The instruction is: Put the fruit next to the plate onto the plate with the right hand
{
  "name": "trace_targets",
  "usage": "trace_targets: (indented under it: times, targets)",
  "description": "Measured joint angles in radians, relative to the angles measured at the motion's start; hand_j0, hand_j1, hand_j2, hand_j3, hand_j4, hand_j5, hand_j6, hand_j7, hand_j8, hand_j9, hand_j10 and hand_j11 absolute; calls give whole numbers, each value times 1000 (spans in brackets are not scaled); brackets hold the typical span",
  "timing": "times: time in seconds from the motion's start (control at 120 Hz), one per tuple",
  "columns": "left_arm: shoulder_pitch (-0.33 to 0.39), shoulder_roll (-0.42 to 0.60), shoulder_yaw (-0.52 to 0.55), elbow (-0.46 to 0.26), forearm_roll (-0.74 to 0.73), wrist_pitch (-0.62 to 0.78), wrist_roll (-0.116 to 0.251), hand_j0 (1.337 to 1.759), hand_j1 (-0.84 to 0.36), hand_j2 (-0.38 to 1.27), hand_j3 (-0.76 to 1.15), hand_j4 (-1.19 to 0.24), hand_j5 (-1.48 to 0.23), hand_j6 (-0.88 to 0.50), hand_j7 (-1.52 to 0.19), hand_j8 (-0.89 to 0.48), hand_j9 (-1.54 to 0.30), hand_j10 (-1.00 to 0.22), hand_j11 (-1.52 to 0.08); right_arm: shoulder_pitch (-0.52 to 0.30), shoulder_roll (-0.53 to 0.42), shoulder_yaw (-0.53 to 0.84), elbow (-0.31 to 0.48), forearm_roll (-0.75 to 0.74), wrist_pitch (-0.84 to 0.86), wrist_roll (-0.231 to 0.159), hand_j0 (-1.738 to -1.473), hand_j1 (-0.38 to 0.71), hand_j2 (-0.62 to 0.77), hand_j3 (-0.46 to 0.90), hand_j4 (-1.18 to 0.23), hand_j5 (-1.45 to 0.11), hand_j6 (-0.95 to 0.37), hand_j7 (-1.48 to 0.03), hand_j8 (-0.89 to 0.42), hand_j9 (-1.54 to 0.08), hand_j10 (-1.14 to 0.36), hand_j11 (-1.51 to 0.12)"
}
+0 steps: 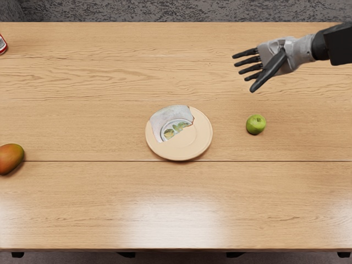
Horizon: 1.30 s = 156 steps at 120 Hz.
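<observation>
Green apple [256, 124] sits on the wooden table [176, 209], right of the plate [193, 144]: near it, but w/ a clear strip of bare wood between, not touching. Right hand [266, 59] hovers behind the apple, towards the table's far edge and well apart from it. Its fingers [246, 53] are spread wide and point left, thumb hanging down, nothing held. Left arm isn't in view.

Risks, as I judge them:
- The apple is round & smooth, so an off-centre descent or a late close could nudge it into a roll. Towards the plate that's harmless; away from it means a chase.
- A fingertip-only pinch may squirt it out, so a wrap round the body looks safer.
- Letting go high over the plate could bounce it over the low rim.
- The plate's back-left part carries a grey-white patch [171, 122] w/ greenish bits, poss. a print or food, too coarse to tell. The bare front-right part is the better landing spot.
- Wrong pick: a mango [10, 158] lies at the far left, well apart from the plate. The apple is the near one.

Room: there's open wood all round the apple, and the path left to the plate is unblocked. The near edge is well away; the far edge is close behind the hand. A red-and-white item [2, 44], cut off by the picture's left edge, is out of the way.
</observation>
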Motion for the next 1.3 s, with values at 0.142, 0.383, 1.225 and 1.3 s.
trace_targets:
  times: [0.142, 0.383, 1.225, 1.3]
  targets:
    - [0, 0, 0, 0, 0, 0, 0, 1658, 339, 2, 0, -8, -11, -8, -11, -8, -11, -8, -11, -5, -7, 17, -1, -3, 0, 0, -1658, -324, -5, 0, -21, -27, -21, -26, -21, -24, -18, -26]
    - [0, 0, 0, 0, 0, 0, 0, 1658, 339, 2, 0, -8, -11, -8, -11, -8, -11, -8, -11, 121, 22, -261, 68, -207, -154, 0, -1658, -325, -4, 0, -20, -26, -20, -25, -20, -25, -19, -25]
    - [0, 0, 0, 0, 0, 0, 0, 1658, 339, 2, 0, -8, -11, -8, -11, -8, -11, -8, -11, 111, 17, -481, 600, -414, -818, 0, -1658, -312, -6, 0, -33, -41, -35, -41, -34, -41, -33, -41]
    - [0, 0, 0, 0, 0, 0, 0, 1658, 339, 2, 0, -8, -11, -8, -11, -8, -11, -8, -11, 118, -3, -486, 629, -415, -854, 0, -1658, -275, -12, 0, -64, -81, -65, -81, -64, -81, -63, -81]
